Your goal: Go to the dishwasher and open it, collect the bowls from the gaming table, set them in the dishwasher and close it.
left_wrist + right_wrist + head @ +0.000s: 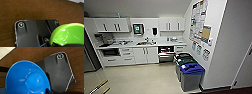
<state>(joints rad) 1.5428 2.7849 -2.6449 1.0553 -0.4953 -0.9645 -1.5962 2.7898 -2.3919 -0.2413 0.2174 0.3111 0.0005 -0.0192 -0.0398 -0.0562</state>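
From up high I see the kitchenette: white cabinets on the left, the sink mid-counter, then the dishwasher under the counter with its door down and dark inside showing, and the bins nearest me on the right. It sits well ahead across bare floor.

At my left wrist, the lime green bowl is tilted, its rim apparently pinched at the left gripper, though I cannot tell how far the fingers close. At my right wrist, the blue bowl looks held the same way by the right gripper; again I cannot tell.

My worry: an edge grip could slip under a jolt, and the bins crowd the approach on the right.
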